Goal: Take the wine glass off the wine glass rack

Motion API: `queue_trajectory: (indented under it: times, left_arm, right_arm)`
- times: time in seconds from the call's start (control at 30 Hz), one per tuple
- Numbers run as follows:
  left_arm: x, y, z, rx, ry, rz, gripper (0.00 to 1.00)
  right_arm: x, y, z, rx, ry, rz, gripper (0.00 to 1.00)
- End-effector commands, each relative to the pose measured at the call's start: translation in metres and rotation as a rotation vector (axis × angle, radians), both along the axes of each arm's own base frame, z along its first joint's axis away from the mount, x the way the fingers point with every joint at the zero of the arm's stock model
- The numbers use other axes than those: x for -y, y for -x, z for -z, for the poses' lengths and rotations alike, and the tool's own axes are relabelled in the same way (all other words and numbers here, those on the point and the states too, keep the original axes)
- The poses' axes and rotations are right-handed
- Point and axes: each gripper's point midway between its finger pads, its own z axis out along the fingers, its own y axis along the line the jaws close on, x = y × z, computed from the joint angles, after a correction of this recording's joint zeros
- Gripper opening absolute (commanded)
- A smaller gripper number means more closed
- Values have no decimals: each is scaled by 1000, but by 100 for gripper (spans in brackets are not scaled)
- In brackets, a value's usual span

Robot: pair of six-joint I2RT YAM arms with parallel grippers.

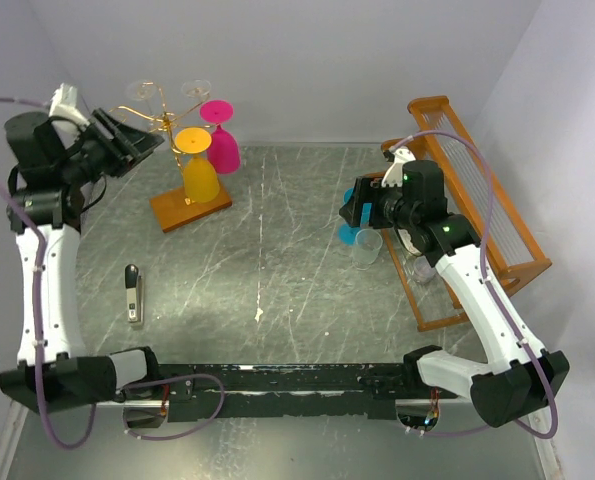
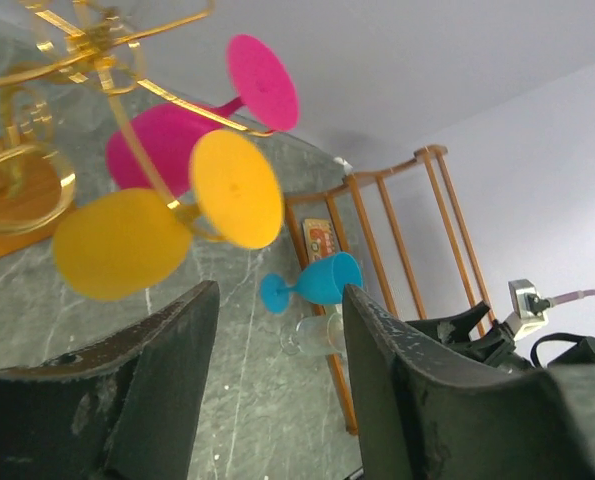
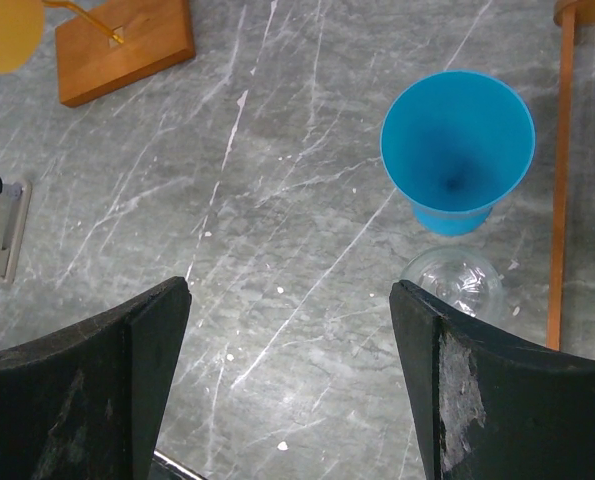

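Observation:
The wine glass rack stands at the back left, gold wire on a wooden base. A yellow wine glass and a pink one hang upside down from it, and two clear glasses hang from its far arms. My left gripper is raised just left of the rack, open and holding nothing. In the left wrist view my gripper faces the yellow glass, the pink glass and the rack's wire. My right gripper hangs open over the table.
A blue glass and a clear glass stand upright on the table under my right gripper, next to the large wooden-framed rack at the right. A small stapler-like object lies at the left front.

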Motion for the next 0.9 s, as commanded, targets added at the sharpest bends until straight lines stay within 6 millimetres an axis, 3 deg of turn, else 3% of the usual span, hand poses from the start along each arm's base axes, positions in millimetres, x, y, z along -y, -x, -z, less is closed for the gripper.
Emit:
queue_trajectory:
  times: [0.0,0.2,0.37,0.87]
  left_arm:
    - [24,-22,-38,82,-65,19,60]
    - [21,-64,-31,27,-142,-39,59]
    - [19,-85,-14,-29,-193,-19,60]
    - [30,-94,29,-122,-213,69,57]
  right_arm:
    - [-3,-2,-11,41,-10,-19,82]
    - [-1,2,-10,42,-14,-12,82]
    - [-1,2,-11,44,-10,-10,82]
    - [-3,3,-14,46,-22,-21,82]
